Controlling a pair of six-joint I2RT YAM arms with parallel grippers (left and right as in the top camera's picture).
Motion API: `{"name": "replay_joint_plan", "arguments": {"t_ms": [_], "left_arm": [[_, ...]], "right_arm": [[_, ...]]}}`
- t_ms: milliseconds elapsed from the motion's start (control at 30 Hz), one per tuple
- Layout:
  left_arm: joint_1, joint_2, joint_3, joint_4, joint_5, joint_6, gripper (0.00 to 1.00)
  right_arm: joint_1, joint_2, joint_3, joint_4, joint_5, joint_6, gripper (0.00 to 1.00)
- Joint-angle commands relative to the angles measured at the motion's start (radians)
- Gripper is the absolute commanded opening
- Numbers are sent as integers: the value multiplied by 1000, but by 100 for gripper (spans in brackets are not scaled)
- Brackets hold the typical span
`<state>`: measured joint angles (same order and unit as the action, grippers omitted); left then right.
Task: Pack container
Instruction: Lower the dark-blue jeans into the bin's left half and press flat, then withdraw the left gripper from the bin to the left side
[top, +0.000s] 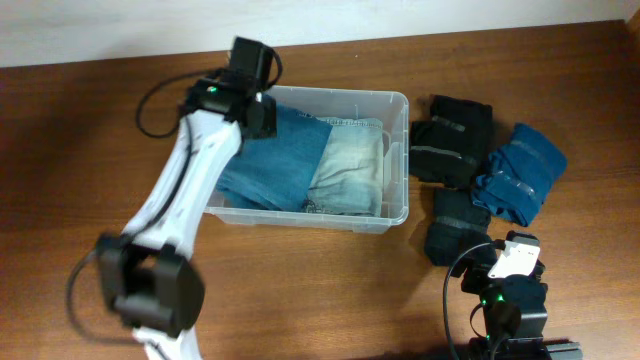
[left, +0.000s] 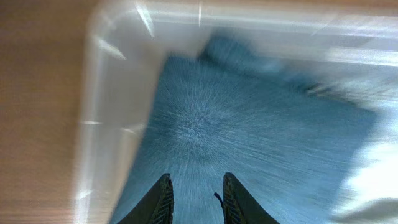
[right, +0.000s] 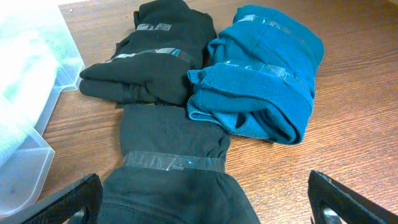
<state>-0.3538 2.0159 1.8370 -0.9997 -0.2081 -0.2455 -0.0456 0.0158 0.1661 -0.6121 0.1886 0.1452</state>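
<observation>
The clear plastic container (top: 398, 103) stands mid-table and holds folded blue jeans (top: 265, 165) on the left and light-wash jeans (top: 345, 170) on the right. My left gripper (top: 258, 112) hovers over the container's back left corner. In the blurred left wrist view its fingers (left: 196, 198) are a little apart and empty above the blue jeans (left: 249, 130), inside the container wall (left: 109, 124). My right gripper (right: 205, 208) is wide open, low over a taped black bundle (right: 171, 140), with the container's corner (right: 37, 93) at the left.
Right of the container lie a second taped black bundle (top: 450, 138), also in the right wrist view (right: 155, 56), and a taped teal bundle (top: 520, 172), also in that view (right: 261, 74). The near black bundle (top: 455, 225) lies in front of them. The wooden table (top: 330, 290) extends around.
</observation>
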Motion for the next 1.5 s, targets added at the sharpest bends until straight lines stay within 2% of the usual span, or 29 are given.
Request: {"name": "replay_joint_plan", "arguments": {"t_ms": [0,167,367,467,700,833,1200,1467], "left_arm": [[8,137,-4,-32,53,11,27],[1,246,-4,-81,62,7,27],[12,248,-3,-128,57,5,27],[32,228,-3,-187,-4,-57,27],[97,114,-3,-249,-23,-72,27],[137,42,-3,-288,-29,-70,35],[245,-41,-3,-328,-41,14,38],[271,-263,7,-327,-40,15,44]], "right_arm": [[-7,-8,-8,0,2,-6,98],[-7,-8,-8,0,2,-7,98],[-7,-8,-8,0,2,-6,99],[-7,-8,-8,0,2,-6,98],[-7,-8,-8,0,2,-6,98],[-7,-8,-8,0,2,-6,98],[-7,-8,-8,0,2,-6,98],[-7,-8,-8,0,2,-6,98]]}}
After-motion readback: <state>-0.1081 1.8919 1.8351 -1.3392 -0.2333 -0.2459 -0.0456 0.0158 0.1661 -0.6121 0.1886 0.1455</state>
